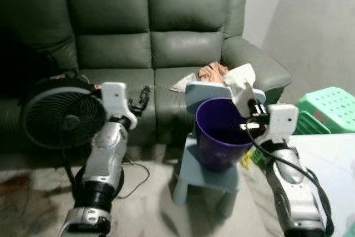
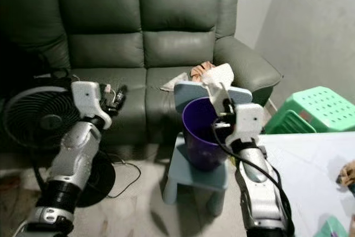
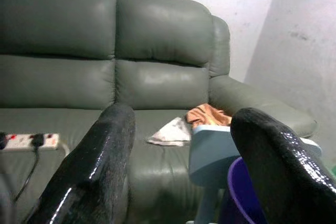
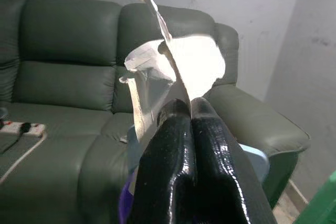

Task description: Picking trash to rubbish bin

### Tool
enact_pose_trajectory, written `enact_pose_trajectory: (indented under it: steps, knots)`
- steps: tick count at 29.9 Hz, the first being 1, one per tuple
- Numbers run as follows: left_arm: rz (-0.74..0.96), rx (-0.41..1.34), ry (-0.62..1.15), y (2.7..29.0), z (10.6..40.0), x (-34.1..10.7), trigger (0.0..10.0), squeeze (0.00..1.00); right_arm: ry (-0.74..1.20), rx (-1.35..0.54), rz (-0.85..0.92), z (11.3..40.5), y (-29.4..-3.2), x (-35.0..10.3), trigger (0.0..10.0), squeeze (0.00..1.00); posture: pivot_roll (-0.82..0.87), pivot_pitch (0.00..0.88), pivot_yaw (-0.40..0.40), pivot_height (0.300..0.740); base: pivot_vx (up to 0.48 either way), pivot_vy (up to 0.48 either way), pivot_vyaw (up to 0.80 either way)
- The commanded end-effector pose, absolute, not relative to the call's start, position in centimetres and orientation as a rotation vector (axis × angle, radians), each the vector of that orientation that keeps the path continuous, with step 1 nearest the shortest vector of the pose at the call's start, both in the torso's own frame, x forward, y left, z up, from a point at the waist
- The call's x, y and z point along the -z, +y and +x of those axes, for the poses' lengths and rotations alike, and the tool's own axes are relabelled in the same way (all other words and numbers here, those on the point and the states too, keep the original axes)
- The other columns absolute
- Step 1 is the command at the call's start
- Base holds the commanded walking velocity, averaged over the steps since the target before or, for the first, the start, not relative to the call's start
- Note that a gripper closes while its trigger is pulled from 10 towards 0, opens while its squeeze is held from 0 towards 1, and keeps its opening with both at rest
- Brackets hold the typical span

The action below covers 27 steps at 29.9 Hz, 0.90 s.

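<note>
Paper trash (image 4: pixel 173 72), a crumpled white scrap, sits pinched between the closed black fingers (image 4: pixel 178 156) of the right gripper (image 1: pixel 248 99). That gripper is raised at the far right rim of the purple rubbish bin (image 1: pixel 219 131), with the scrap standing up above the fingertips, just over the bin's edge. In the right wrist view the paper fans out pale and translucent against the sofa back, and the two fingers press flat together on its lower end.

The bin stands on a small light-blue stool (image 1: pixel 206 177), tight against that stool's backrest (image 1: pixel 205 92), and the stool is on the floor just in front of the dark green leather sofa (image 1: pixel 150 20). On the sofa seat behind the backrest lie an orange cloth (image 3: pixel 207 115) and a whitish rag (image 3: pixel 169 134), touching each other or nearly so; the blur makes it hard to tell.

The left gripper (image 1: pixel 143 99) is held up in front of the sofa's seat edge, well apart from the bin, its fingers (image 3: pixel 94 166) spread wide with nothing between them. A black floor fan (image 1: pixel 61 116) stands just beside the left arm, toward the robot's left. A white power strip (image 3: pixel 23 141) rests on the sofa seat. A green plastic stool (image 1: pixel 327 106) stands near the wall at the right, beside a white table (image 2: pixel 310 170).
</note>
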<state>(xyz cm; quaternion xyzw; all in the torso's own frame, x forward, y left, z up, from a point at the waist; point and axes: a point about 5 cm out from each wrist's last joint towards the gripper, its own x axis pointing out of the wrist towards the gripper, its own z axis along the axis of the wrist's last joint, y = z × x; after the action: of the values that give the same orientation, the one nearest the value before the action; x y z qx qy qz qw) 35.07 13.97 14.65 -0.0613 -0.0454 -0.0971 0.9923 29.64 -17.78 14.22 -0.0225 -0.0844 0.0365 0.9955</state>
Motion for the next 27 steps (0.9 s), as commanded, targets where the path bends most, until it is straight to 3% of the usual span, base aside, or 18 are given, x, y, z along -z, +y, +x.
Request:
enact_pose_trajectory:
  steps: [1,10,27]
  knots:
    - [-0.114,0.190,-0.106,14.22,35.22,-15.27,10.0,0.00,-0.165,-0.101,-0.035,29.84,-17.31,-14.34,10.0,0.00,-0.01,0.000,-0.086,0.740,0.000,0.000,0.00]
    - [-0.137,0.207,-0.115,14.11,35.30,-15.58,10.0,0.00,-0.174,-0.158,-0.022,29.82,-17.02,-14.58,10.0,0.00,-0.01,0.000,-0.084,0.740,0.000,0.000,0.00]
    - [-0.132,0.237,-0.125,13.66,35.49,-15.94,10.0,0.00,-0.177,-0.172,-0.007,29.61,-16.74,-14.47,10.0,0.00,-0.02,0.000,-0.074,0.740,0.384,0.000,0.00]
